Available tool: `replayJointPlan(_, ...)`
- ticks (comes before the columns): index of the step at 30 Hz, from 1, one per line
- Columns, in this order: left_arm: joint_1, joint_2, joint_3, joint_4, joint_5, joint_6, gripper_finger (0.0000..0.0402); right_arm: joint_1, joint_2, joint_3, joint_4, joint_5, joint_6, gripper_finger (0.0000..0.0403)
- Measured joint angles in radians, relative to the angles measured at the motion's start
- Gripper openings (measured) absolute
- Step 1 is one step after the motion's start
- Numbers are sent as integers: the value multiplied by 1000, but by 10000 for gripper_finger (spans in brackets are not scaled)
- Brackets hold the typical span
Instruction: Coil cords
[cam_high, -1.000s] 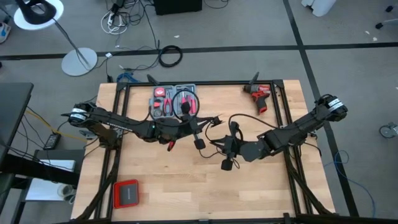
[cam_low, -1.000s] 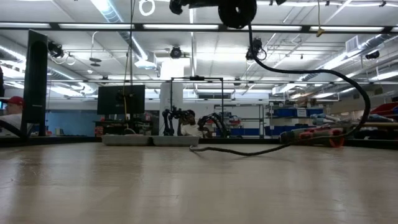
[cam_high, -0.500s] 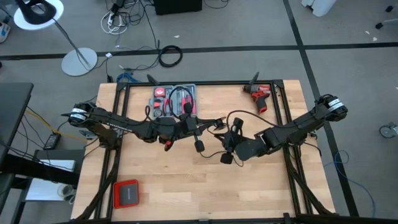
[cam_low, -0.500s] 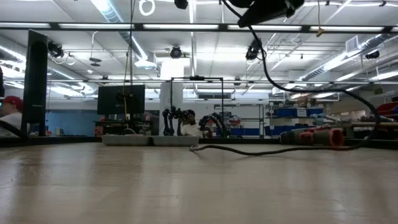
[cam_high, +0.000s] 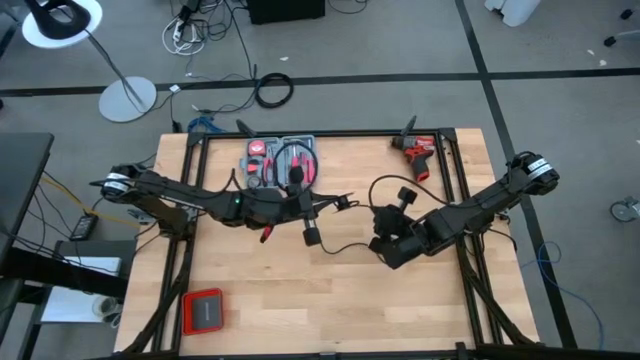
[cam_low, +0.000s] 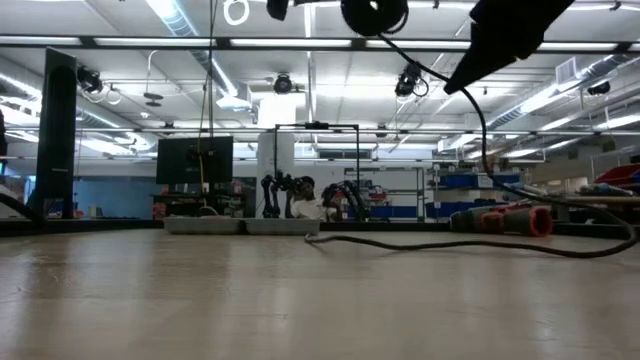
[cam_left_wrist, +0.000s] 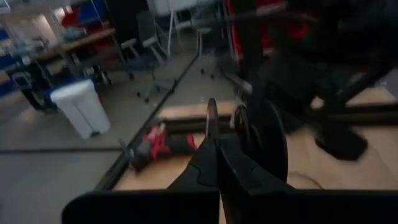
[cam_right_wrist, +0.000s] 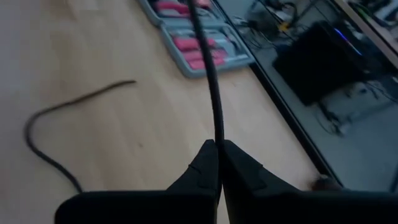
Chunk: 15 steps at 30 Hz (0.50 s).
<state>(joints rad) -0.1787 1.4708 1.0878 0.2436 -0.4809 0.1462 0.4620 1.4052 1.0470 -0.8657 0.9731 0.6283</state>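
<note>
Right claw (cam_right_wrist: 217, 146): I keep it pinched on the thin black cable (cam_right_wrist: 208, 74), lifted so it can loop.
Left claw (cam_left_wrist: 214, 140): pressed together on the same cable nearby, holding that end up.

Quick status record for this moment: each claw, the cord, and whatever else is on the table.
left claw: shut, gripping the black cord above mid-table
right claw: shut on the cord, right of centre
cord: thin, black, held by both claws; a slack run trails over the wood
coil: a small one formed at the left claw
grey tool case: open, at the far edge, pink-handled tools inside
red drill: far right corner
red box: near left corner
table: bare wood
</note>
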Motion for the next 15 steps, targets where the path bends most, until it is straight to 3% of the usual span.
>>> replayJointPlan(8,-6,-2,0,-120,-15,-27,0,-30,-19,0,-219,27,190,3)
replayJointPlan(15,-5,-2,0,-228,-48,-42,0,-33,-133,0,-300,54,251,4)
